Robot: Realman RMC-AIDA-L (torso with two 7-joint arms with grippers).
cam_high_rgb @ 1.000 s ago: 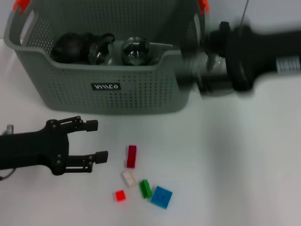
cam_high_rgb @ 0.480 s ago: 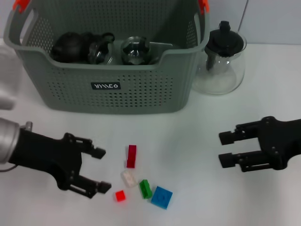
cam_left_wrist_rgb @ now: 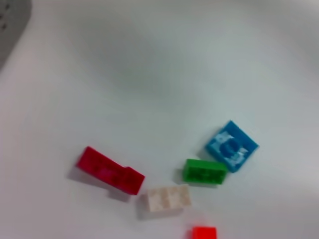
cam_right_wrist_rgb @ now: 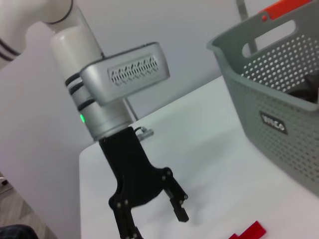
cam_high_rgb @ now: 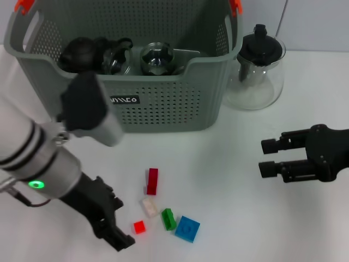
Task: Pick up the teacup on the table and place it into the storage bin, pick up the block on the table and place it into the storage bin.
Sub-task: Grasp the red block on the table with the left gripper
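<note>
Hovering open, left claw (cam_high_rgb: 112, 221) beside blocks (cam_high_rgb: 152, 181); right claw (cam_high_rgb: 267, 158) idle.

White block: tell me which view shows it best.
The left wrist view: the white block lies unobstructed among the other blocks, studs visible. The head view shows it smaller, beside the left gripper. The right wrist view does not show it.

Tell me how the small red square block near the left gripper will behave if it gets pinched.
The small red square block looks like rigid plastic, so it probably won't deform. It is tiny and flat, likely very light, and could skid on the smooth white table. The left gripper is open beside it; an off-centre pinch may flick it away.
</note>
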